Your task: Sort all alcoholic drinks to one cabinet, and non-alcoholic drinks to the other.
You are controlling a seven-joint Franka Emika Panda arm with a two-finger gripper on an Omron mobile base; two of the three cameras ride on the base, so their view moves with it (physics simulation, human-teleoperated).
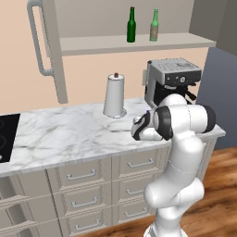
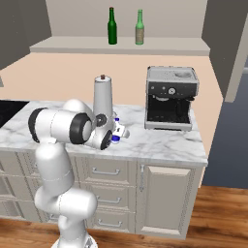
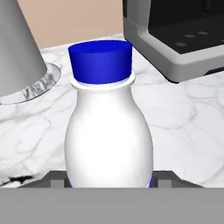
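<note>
A stubby white bottle (image 3: 109, 131) with a blue cap, one of the non-alcoholic drinks, stands upright on the marble counter (image 1: 69, 132). My gripper (image 3: 109, 179) reaches it from the side, and its fingertips (image 3: 57, 178) press against the bottle's lower body on both sides. In the right base view the gripper (image 2: 118, 131) sits low over the counter with a bit of the bottle's blue (image 2: 116, 139) showing. The alcoholic drinks, a dark green bottle (image 1: 131, 25) and a paler green bottle (image 1: 154, 26), stand side by side on the open cabinet shelf (image 1: 139, 44) above.
A grey cone-shaped holder (image 1: 114, 96) stands just left of the bottle and a coffee machine (image 1: 173, 81) just right of it. An open cabinet door (image 1: 46, 46) hangs at the upper left. A black cooktop (image 1: 7, 134) lies at the counter's left end.
</note>
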